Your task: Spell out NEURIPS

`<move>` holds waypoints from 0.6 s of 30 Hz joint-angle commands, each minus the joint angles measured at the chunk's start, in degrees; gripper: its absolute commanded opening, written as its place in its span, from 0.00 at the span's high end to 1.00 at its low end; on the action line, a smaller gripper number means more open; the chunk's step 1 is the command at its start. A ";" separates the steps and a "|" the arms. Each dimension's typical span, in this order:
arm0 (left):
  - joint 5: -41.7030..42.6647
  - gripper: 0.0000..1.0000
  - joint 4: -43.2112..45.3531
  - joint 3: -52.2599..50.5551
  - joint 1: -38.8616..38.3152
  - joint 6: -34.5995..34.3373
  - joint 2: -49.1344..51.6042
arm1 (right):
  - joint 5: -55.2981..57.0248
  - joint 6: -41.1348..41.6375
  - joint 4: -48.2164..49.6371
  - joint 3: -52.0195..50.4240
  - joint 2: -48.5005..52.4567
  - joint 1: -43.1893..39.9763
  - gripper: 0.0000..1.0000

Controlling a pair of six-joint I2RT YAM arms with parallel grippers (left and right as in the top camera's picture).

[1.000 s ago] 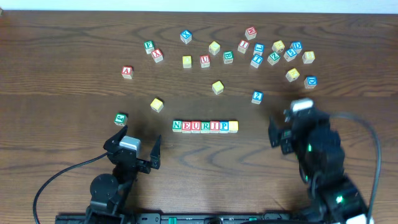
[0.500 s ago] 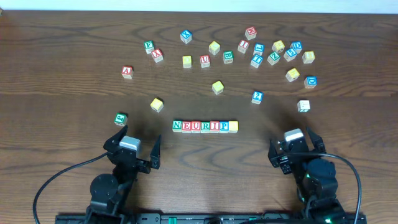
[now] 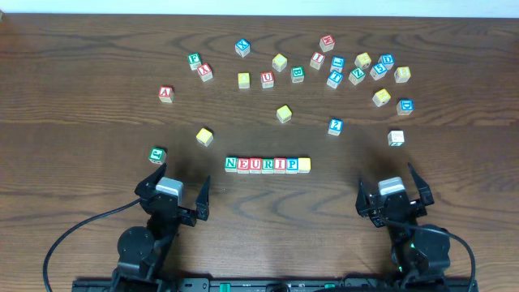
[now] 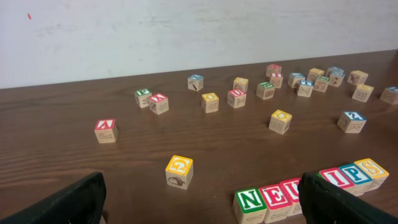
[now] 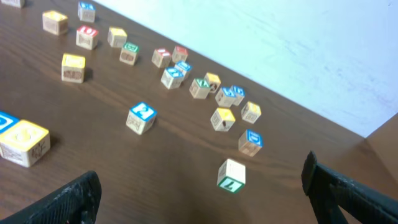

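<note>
The row lies at the middle of the table, seven cubes side by side and touching, reading from N to S. We judge the word complete.

The cubes are small, wooden, light and stiff, with smooth painted faces and nothing to break. We would take one from above, across two opposite sides. In the row only the near and far faces are free, since neighbours close off the other two. A nudge on one cube would likely shove the whole line.

The left gripper hangs near its base with jaws spread wide and nothing in them. The right gripper is likewise wide open and empty. Both are apart from the row.

A green cube sits just ahead of the left gripper, with a G cube beyond it. A white cube lies ahead of the right gripper. The loose cubes are scattered farther back, well apart from the row. Nothing blocks the word.
</note>
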 commanded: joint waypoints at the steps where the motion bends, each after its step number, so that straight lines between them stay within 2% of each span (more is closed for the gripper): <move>1: 0.59 0.03 -1.64 -1.01 0.22 -0.07 -0.37 | -0.81 1.14 -0.07 -0.22 -0.92 -0.57 0.01; 18: 0.59 0.03 -1.64 -1.01 0.22 -0.07 -0.37 | -1.01 4.20 0.04 -0.22 -0.92 -1.46 0.01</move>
